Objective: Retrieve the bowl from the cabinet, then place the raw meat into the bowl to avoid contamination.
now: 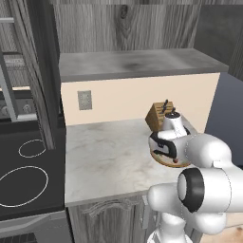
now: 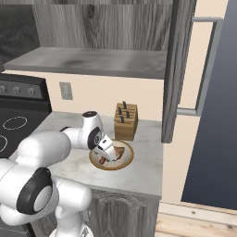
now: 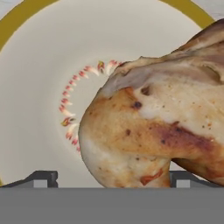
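Observation:
The bowl [image 2: 126, 162] sits on the marble counter in front of the knife block, tan with a darker rim [image 3: 17, 17]; the arm partly covers the bowl [image 1: 163, 161] in the left base view. The raw meat [image 3: 153, 122], a lumpy golden-brown chicken piece, lies inside it [image 2: 118, 153]. My gripper [image 2: 103, 157] points down into the bowl right at the meat. In the hand view its fingertips [image 3: 43, 177] stand wide apart on either side of the meat's narrow end, so the gripper [image 3: 116, 177] is open. The cabinet [image 2: 178, 69] above has its doors swung open, and its grey shelf [image 1: 137, 64] is bare.
A wooden knife block [image 2: 126, 121] stands just behind the bowl against the wall. The black stove [image 1: 23, 175] borders the counter [image 1: 104, 161] on the left. The open cabinet door [image 1: 42, 71] hangs over the stove side; another with a bar handle [image 2: 208, 65] projects on the right.

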### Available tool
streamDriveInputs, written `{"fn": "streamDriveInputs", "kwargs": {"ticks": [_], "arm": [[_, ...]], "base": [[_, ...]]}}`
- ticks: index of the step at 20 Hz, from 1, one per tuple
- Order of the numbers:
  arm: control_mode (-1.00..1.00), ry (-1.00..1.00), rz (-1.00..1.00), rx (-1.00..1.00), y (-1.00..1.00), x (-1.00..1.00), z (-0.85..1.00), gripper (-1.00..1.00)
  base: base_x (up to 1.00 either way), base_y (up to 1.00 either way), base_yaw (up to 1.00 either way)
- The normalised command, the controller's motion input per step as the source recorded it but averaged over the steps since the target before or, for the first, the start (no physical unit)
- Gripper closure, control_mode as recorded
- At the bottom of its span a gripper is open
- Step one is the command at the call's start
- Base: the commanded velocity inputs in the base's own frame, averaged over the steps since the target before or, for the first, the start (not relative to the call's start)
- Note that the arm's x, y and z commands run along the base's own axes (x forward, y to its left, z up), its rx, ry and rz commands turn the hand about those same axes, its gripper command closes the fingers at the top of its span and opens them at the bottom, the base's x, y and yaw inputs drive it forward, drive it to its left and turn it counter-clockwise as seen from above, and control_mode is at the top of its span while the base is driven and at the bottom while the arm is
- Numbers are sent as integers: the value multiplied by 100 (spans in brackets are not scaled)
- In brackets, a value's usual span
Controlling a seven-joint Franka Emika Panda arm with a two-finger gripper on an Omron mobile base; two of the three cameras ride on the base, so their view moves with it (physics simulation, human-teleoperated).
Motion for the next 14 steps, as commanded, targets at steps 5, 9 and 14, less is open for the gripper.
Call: {"fn": "streamDriveInputs", "kwargs": {"ticks": [5,9,14], "arm": [[-100,11,-16,-7,0,1,0,-100],[-100,15,-9,-15,-1,11,11,-100],[-100,10,-2,-10,-9,3,32,-100]], "base": [[0,0,0],[0,0,0],[0,0,0]]}}
